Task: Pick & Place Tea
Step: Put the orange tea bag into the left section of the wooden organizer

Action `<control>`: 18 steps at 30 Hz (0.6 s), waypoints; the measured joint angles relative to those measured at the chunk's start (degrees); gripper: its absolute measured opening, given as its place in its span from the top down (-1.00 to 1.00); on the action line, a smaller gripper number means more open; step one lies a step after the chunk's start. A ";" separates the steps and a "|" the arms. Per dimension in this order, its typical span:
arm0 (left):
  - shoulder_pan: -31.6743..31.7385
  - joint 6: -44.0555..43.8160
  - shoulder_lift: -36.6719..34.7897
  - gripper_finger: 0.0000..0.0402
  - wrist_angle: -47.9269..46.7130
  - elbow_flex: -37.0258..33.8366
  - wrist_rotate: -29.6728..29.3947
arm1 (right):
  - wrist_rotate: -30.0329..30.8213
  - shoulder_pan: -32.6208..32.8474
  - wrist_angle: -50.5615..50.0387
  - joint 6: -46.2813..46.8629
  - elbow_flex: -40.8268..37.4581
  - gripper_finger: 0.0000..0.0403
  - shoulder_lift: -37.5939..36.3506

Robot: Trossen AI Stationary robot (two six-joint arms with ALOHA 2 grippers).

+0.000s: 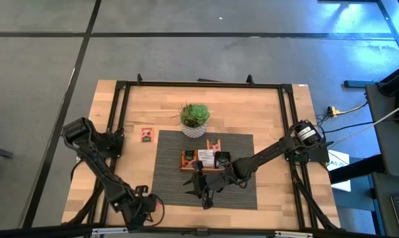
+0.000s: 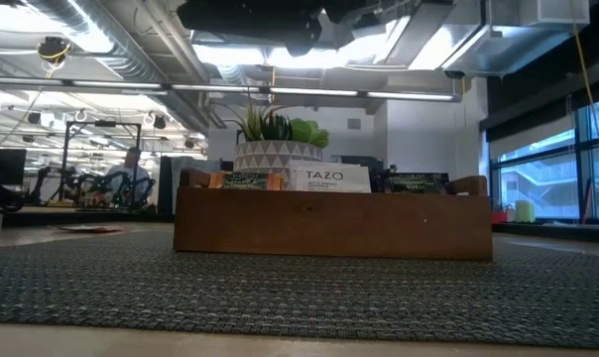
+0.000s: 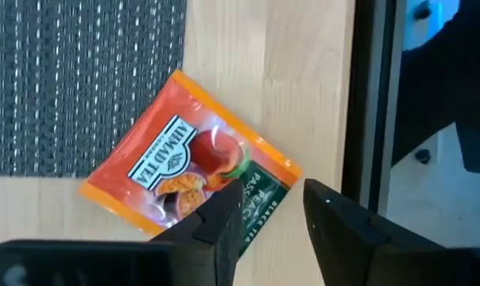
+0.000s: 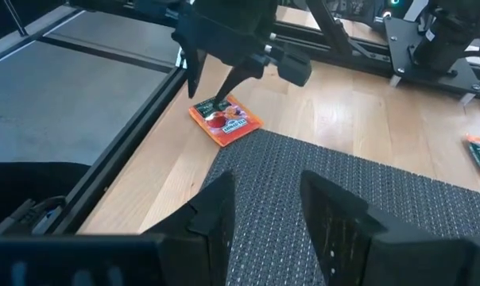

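The tray point(image 1: 206, 160) already holds several sachets, but others are left: the left gripper point(image 3: 272, 218), fingers parted, straddles an orange sachet's point(image 3: 191, 165) corner (not lifted) at the near-left mat point(image 1: 186, 188) edge, while the right gripper point(image 4: 264, 210) hovers open, empty, mid-mat.
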 joint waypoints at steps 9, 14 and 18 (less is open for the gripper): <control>-0.76 4.51 4.19 0.35 -0.53 0.42 -2.55 | 0.02 0.00 0.79 -0.13 0.00 0.28 0.33; -2.04 6.05 5.32 0.35 -0.04 0.44 -1.05 | 0.09 -0.01 3.45 -1.67 0.02 0.28 2.47; -2.14 -2.94 5.07 0.35 0.30 0.32 -1.17 | 0.09 -0.07 6.57 -2.41 0.02 0.28 4.60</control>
